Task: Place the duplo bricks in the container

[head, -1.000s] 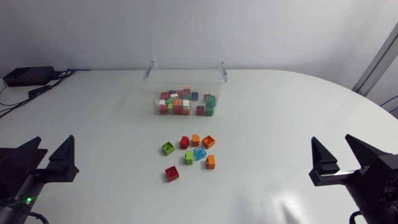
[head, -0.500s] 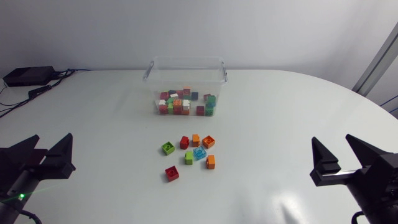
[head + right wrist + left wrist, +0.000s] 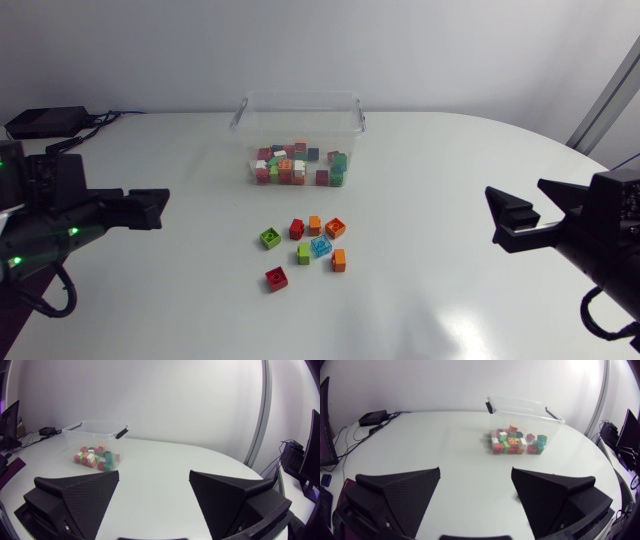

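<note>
- The loose bricks, eight of them, lie in a cluster on the table just below the middle of the head view; the container stands above them at upper centre, apart from the cluster, with many stored bricks on its floor.
- Handling, as I judge it: each brick is hard moulded plastic, light and stiff, not fragile; its smooth sides may slip under a skewed pinch, so the hold should be across two flat opposite walls, with the studs left facing up.
- The red brick at the cluster's lower left stands clear of its neighbours and looks the easiest to take; those in the middle sit close together and leave little room for broad fingers.
- The left gripper is at centre left, the right gripper at centre right; both are well away from the bricks.
- The head view shows the left gripper side-on, so its gap is hard to read there; the left wrist view shows that gripper spread wide with nothing between its fingers, the container ahead of it.
- The right wrist view shows its gripper likewise wide apart and empty; the container lies far ahead, beyond one finger.
- Only the head view shows the loose cluster plainly; neither wrist view lets it be made out.
</note>
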You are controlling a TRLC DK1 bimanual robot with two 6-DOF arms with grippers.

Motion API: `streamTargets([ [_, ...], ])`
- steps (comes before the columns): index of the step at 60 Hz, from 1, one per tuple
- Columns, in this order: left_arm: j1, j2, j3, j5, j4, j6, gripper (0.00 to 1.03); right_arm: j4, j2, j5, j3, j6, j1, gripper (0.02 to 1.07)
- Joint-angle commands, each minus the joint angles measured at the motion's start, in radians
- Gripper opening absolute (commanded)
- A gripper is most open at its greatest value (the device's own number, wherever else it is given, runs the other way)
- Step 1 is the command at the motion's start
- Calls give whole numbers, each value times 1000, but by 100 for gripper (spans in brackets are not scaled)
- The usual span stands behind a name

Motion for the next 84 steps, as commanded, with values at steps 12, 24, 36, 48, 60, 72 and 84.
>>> streamTargets([
  [12, -78, 328, 232, -38, -130, 37, 99, -55, 216, 13, 145, 14, 55, 102],
  [24, -128, 585, 411, -38, -265, 125, 99, -236, 394, 4, 301, -77, 84, 102],
  [36, -196, 806, 569, -38, -359, 344, 97, -345, 569, -4, 402, -192, 118, 102],
  [48, -268, 987, 684, -10, -463, 427, 95, -500, 773, -54, 510, -365, 165, 102],
  [60, -314, 1060, 730, 77, -481, 470, 89, -505, 832, -77, 539, -405, 217, 102],
  [72, -321, 1152, 790, 100, -506, 507, 80, -492, 874, -136, 545, -456, 296, 102],
  [84, -323, 1201, 822, 102, -506, 525, 73, -492, 935, -136, 568, -506, 345, 102],
])
